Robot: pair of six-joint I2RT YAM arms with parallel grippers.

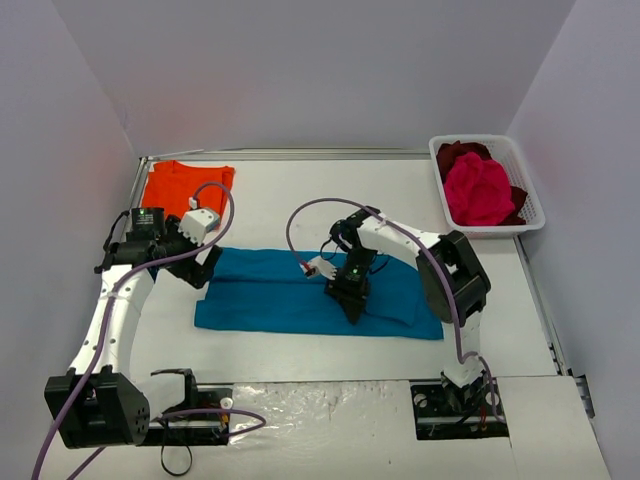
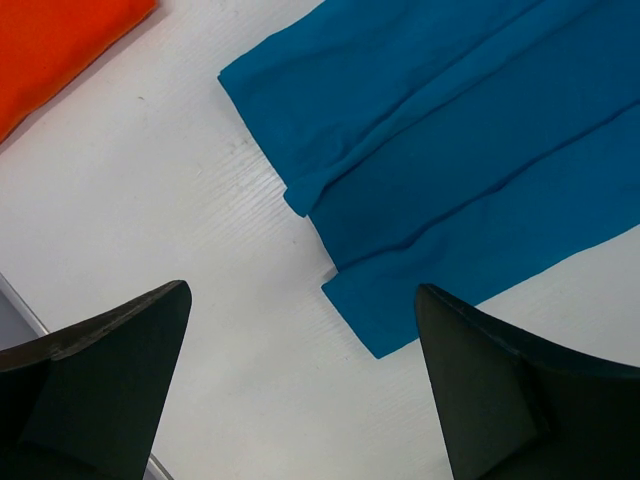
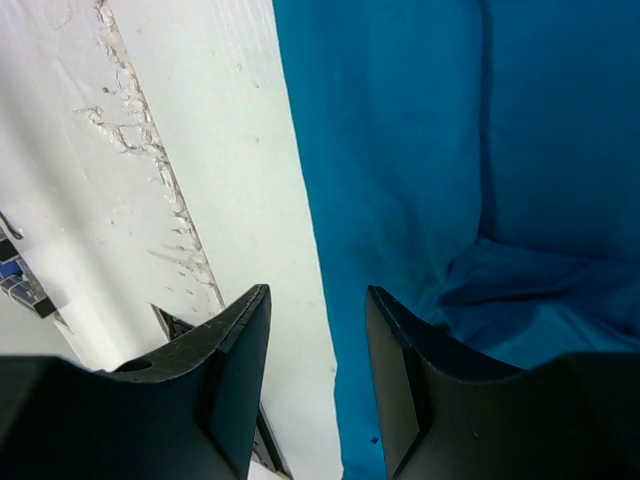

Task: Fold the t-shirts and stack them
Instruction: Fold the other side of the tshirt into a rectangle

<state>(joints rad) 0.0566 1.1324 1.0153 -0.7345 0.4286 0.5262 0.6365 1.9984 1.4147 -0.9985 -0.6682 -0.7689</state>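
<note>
The teal-blue t-shirt (image 1: 290, 292) lies in a long folded strip mid-way across the bench (image 1: 300, 200); we would pinch its 6 o'clock edge squarely with the right gripper (image 3: 318, 292), jaws narrowly parted and empty, while the left gripper (image 2: 300, 300), jaws wide, takes the 9 o'clock end evenly.

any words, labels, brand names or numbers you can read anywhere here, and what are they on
No text can be read in any of the three views.
The teal-blue t-shirt, orange t-shirt, pink t-shirt and dark red t-shirt are plain cloth with no print or tag showing.
The white basket has no label showing.
The white connector on the right arm's cable is too small to tell whether it bears print.
</note>
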